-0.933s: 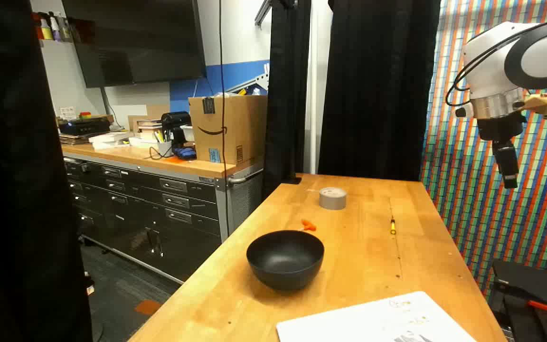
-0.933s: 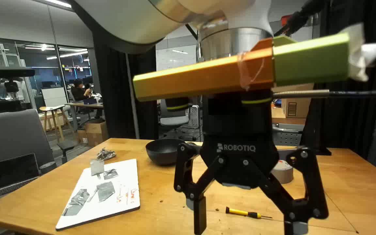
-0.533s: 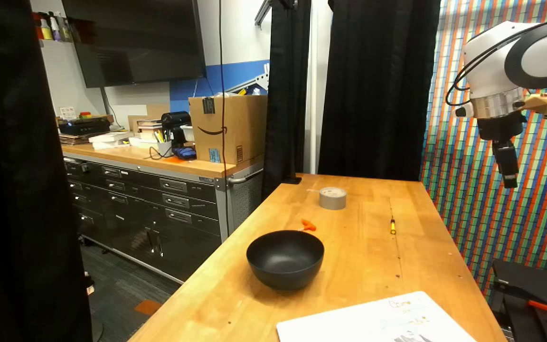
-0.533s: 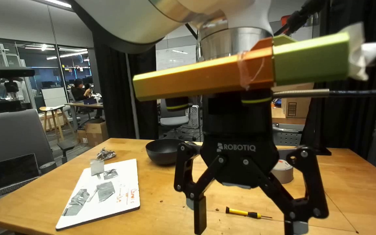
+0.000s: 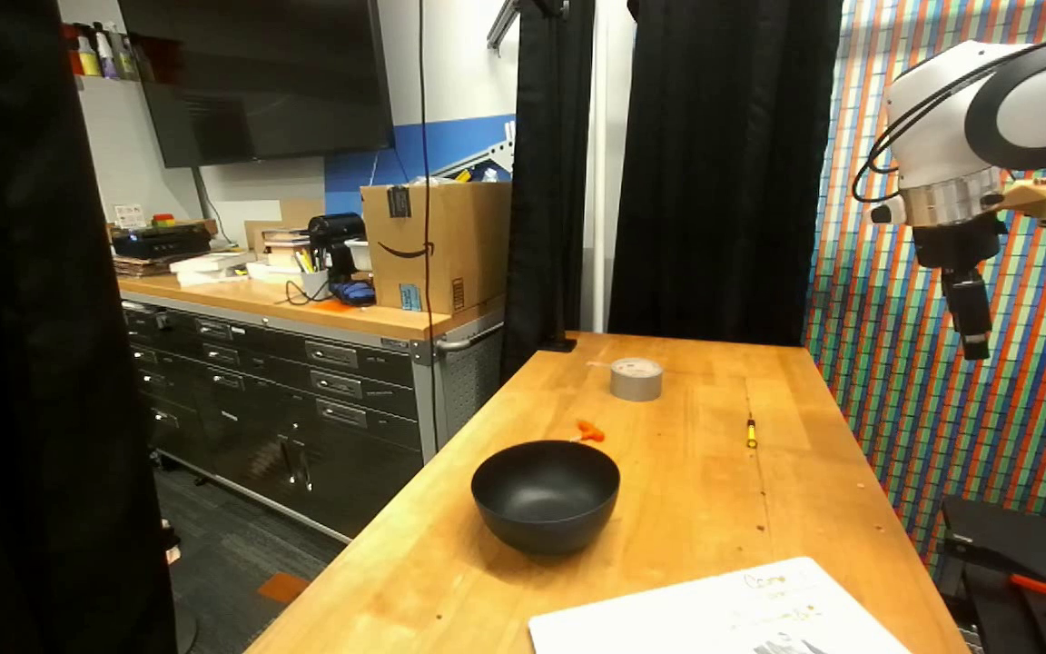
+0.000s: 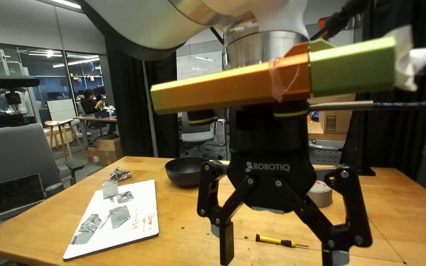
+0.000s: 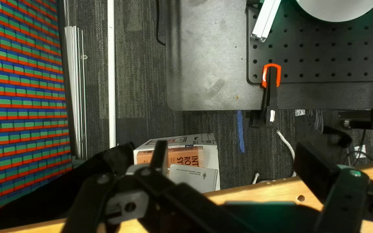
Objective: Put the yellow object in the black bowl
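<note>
No displacement is visible since the earlier frames: the robot arm, the gripper and the items on the wooden table match their previous positions. The gripper hangs pointing downward, raised above the level of the table; its jaws stand wide apart. The yellow screwdriver, with black sections, lies flat on the table, outside the black bowl and well apart from it. The bowl stands upright; in an exterior view the gripper partly covers it. An orange piece lies near the bowl. A grey tape roll rests flat on the table. A white board, bearing grey patches, lies on the table near the bowl.
</note>
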You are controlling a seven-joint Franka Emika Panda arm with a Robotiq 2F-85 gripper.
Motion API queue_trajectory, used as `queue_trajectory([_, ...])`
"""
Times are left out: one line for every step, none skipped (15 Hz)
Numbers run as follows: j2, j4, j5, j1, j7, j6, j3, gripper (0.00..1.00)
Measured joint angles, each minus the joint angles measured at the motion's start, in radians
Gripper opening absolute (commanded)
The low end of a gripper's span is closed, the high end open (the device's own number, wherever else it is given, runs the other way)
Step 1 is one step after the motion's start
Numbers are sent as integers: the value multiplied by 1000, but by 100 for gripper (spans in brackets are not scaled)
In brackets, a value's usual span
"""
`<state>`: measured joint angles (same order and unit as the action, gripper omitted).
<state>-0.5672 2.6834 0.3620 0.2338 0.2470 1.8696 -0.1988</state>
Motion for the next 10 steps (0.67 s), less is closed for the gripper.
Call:
queue_trajectory([0, 0, 0, 0, 0, 0, 0, 100])
queue_trajectory([0, 0, 0, 0, 0, 0, 0, 100])
queue_trajectory([0, 0, 0, 0, 0, 0, 0, 100])
queue_trajectory([1, 1, 0, 0, 0, 0, 0, 100])
queue_trajectory([1, 1, 0, -1, 0, 0, -1, 100])
queue_trajectory([1, 1, -1, -1, 0, 2, -3, 100])
queue_trajectory([1, 1, -6, -2, 0, 4, -5, 100])
queue_trajectory([1, 0, -21, -2, -1, 4, -9, 100])
queue_trajectory([1, -3, -45, -2, -2, 3, -15, 100])
queue_trajectory([1, -8, -75, -2, -3, 2, -21, 100])
